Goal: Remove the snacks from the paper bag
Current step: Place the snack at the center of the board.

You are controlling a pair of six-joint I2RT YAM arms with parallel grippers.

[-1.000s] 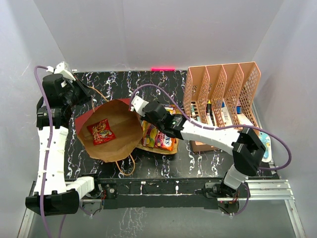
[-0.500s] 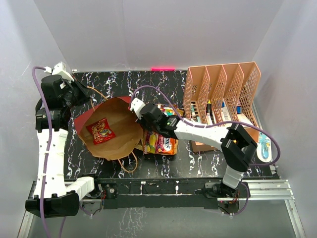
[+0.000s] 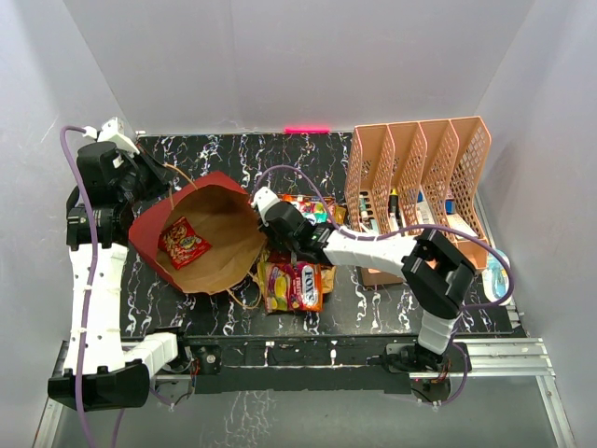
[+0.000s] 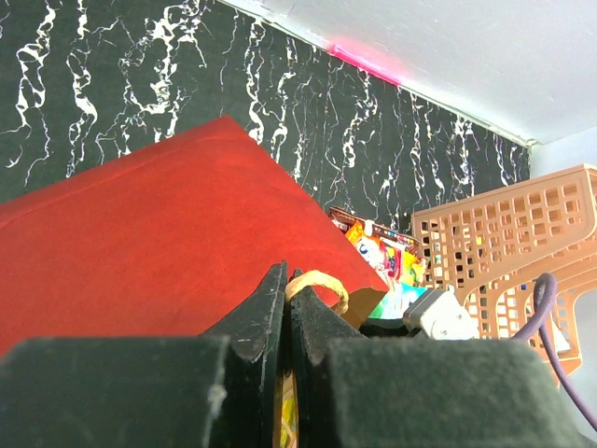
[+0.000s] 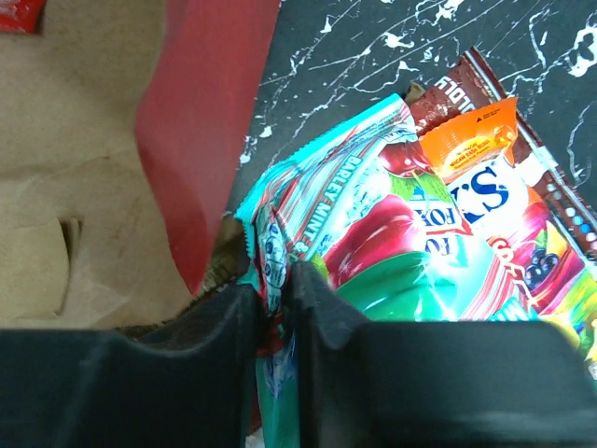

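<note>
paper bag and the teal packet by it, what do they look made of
The paper bag: looks like matte kraft paper, red outside, brown inside, creased with no shine. The teal packet: probably thin plastic film, glossy; it crinkles and throws bright glare.

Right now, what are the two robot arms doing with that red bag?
The left tool is pinched shut on the cord handle of the paper bag, holding its mouth tipped open. The right tool grips a teal snack packet at the bag's rim, beside other packets lying on the table. One red packet lies inside the bag.
</note>
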